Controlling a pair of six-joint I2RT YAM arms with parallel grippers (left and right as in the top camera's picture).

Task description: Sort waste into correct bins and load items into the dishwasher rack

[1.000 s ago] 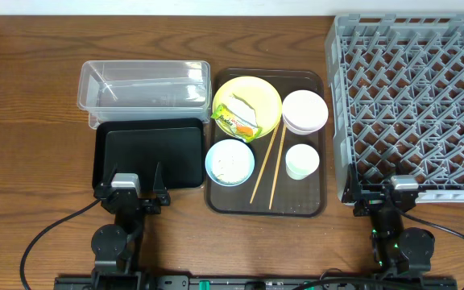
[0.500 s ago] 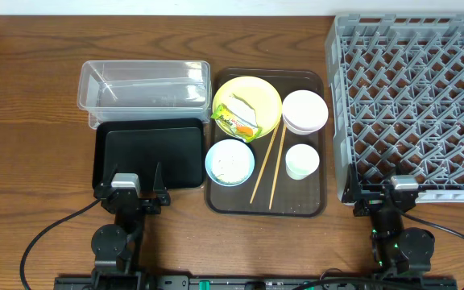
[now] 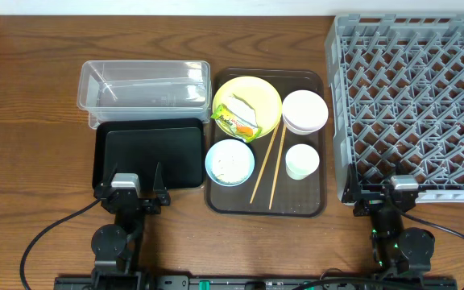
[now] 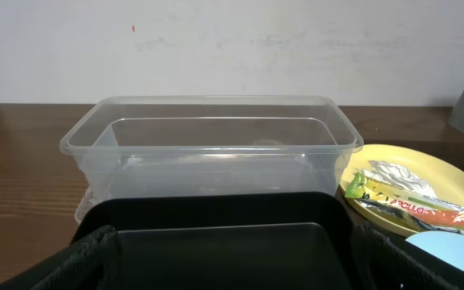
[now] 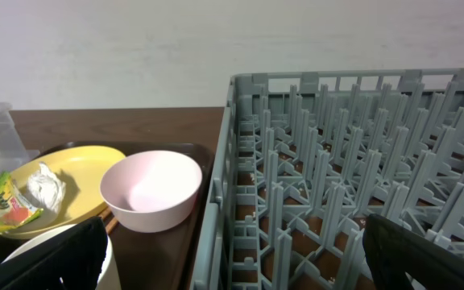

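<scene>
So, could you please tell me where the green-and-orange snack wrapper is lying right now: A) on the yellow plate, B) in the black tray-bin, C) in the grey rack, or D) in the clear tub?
A: the snack wrapper lies on the yellow plate, as the overhead and both wrist views show.

A dark brown wooden table (image 3: 31,97) is seen carrying everything here, its grain running side to side. On the left, a clear rectangular plastic tub (image 3: 143,87) is set toward the far side. A shallow black rectangular tray-bin (image 3: 147,157) is laid just in front of it, their long edges touching or very nearly so. In the middle, a flat brown rectangular serving tray (image 3: 296,200) is placed just beside both bins. On the right, a large square grey plastic lattice crate (image 3: 413,97) is parked close beside that tray, its right side cut off by the overhead view.
</scene>
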